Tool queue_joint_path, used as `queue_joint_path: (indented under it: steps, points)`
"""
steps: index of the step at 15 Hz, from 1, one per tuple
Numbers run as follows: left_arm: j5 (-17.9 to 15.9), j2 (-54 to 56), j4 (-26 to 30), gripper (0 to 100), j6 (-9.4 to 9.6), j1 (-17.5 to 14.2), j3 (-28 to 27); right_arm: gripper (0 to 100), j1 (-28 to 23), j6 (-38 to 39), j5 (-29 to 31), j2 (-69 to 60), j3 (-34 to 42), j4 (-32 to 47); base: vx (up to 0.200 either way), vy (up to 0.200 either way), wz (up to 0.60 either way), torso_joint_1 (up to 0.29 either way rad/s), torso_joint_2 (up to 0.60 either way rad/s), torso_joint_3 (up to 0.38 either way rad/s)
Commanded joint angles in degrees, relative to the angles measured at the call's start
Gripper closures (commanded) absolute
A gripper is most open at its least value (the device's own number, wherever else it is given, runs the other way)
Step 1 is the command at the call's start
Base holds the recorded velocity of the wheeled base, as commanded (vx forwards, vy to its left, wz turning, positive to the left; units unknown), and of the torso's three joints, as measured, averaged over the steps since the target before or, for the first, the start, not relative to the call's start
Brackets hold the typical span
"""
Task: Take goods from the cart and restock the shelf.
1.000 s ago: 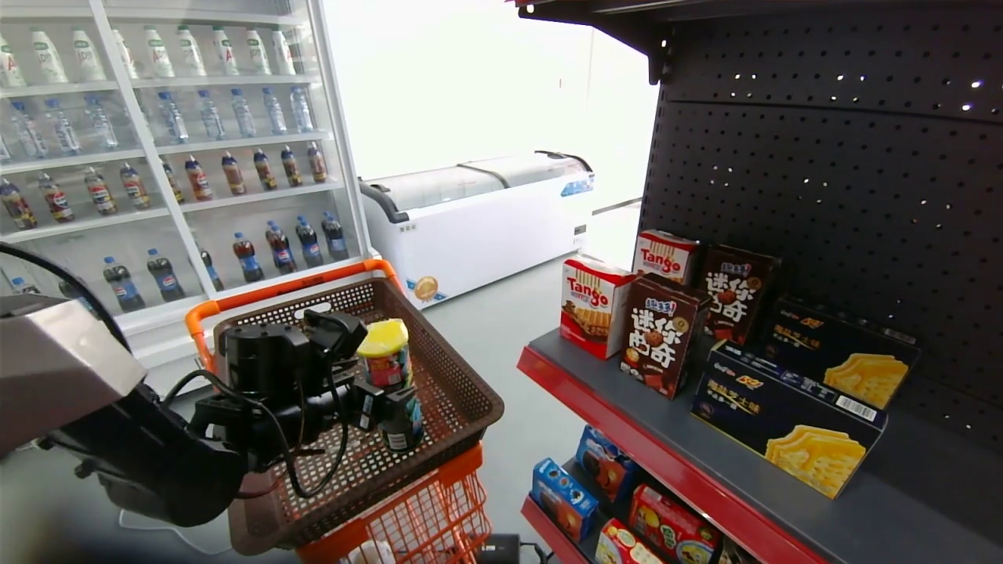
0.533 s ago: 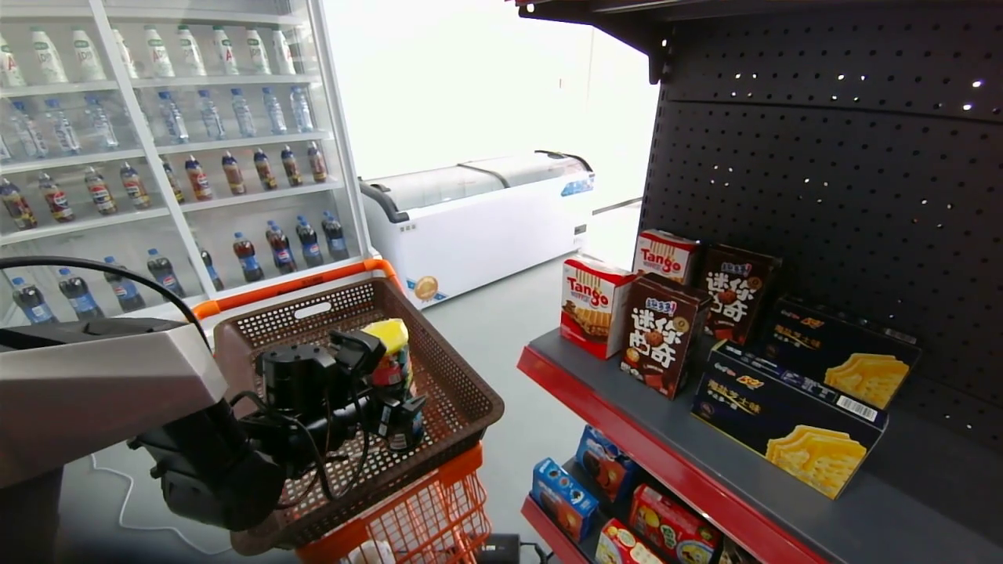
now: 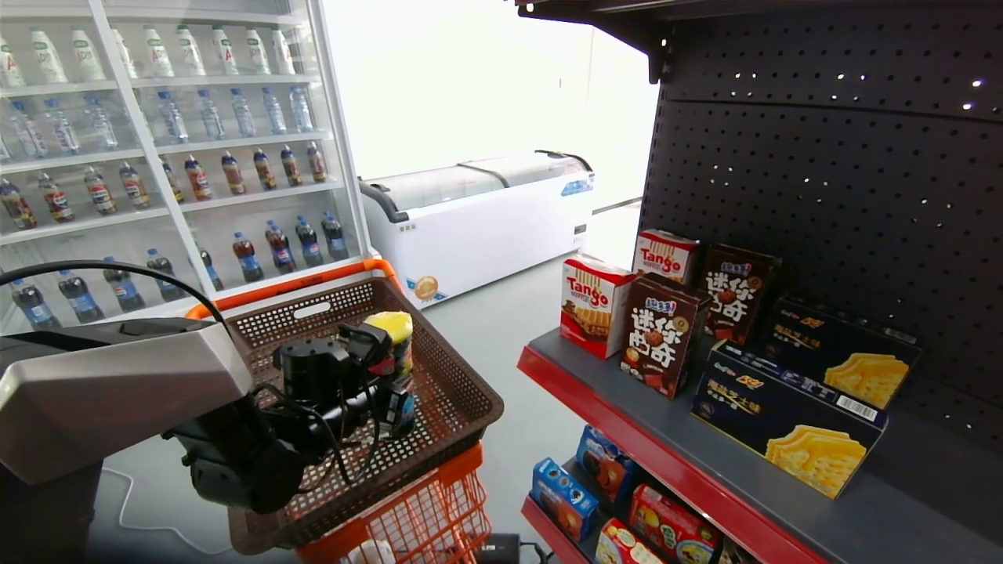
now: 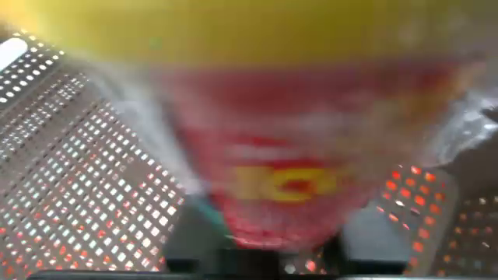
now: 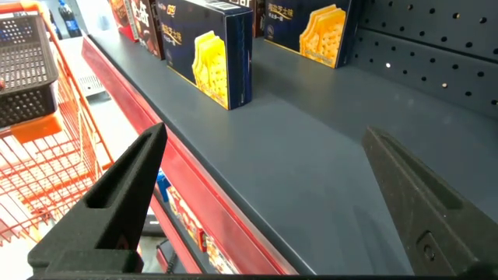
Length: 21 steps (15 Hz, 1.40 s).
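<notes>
Canister (image 3: 392, 327) between left jaws

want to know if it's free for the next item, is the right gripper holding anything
No, the right gripper is open, with only the bare grey shelf showing between its fingers.

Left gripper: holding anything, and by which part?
The left gripper brackets the yellow-lidded can at its lower body; whether it is clamped cannot be told.
</notes>
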<state>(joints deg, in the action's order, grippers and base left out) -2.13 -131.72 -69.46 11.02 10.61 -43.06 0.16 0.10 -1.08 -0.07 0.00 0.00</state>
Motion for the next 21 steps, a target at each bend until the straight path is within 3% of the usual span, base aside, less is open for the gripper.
queue_joint_path:
  steps: [1, 3, 6, 8, 11, 13, 14, 17, 20, 21]
  points:
    - [0.11, 0.06, 0.29, 100, -0.03, 1.08, -0.62, 0, 0.02, -0.01, -0.06, 0.07, 0.00, 0.00, 0.000, 0.000, 0.00, 0.000, 0.00, 0.000]
    - [0.11, 1.20, -0.59, 100, 0.05, 2.84, -1.06, 0, 0.02, -0.01, -0.06, 0.07, 0.00, 0.00, 0.000, 0.000, 0.00, 0.000, 0.00, 0.000]
    - [0.02, 6.65, 2.49, 100, -0.12, 5.48, -3.17, 0, 0.02, -0.01, -0.06, 0.07, 0.00, 0.00, 0.000, 0.000, 0.00, 0.000, 0.00, 0.000]
    - [-0.06, 12.89, 11.89, 100, -0.21, 7.94, -7.57, 0, 0.02, -0.01, 0.03, 0.07, 0.00, 0.00, 0.000, 0.000, 0.00, 0.000, 0.00, 0.000]
    - [-0.06, 19.75, 20.51, 100, -0.03, 9.43, -8.01, 0, 0.02, -0.01, -0.06, 0.07, 0.00, 0.00, 0.000, 0.000, 0.00, 0.000, 0.00, 0.000]
    - [-2.52, 23.35, 22.70, 100, -0.21, 10.22, -9.33, 0, 0.02, -0.01, -0.06, 0.07, 0.00, 0.00, 0.000, 0.000, 0.00, 0.000, 0.00, 0.000]
    - [-5.51, 26.07, 25.52, 100, -0.12, 10.40, -9.77, 0, 0.02, -0.01, 0.03, 0.07, 0.00, 0.00, 0.000, 0.000, 0.00, 0.000, 0.00, 0.000]
    - [-6.74, 31.26, 31.05, 100, -0.21, 10.84, -10.29, 0, 0.02, -0.01, 0.03, 0.07, 0.00, 0.00, 0.000, 0.000, 0.00, 0.000, 0.00, 0.000]
    - [-14.21, 39.43, 42.66, 100, -0.47, 12.16, -10.12, 0, 0.02, -0.01, -0.06, 0.07, 0.00, 0.00, 0.000, 0.000, 0.00, 0.000, 0.00, 0.000]
    - [-14.21, 39.43, 42.66, 100, -0.47, 12.16, -10.12, 0, 0.02, -0.01, -0.06, 0.07, 0.00, 0.00, 0.000, 0.000, 0.00, 0.000, 0.00, 0.000]
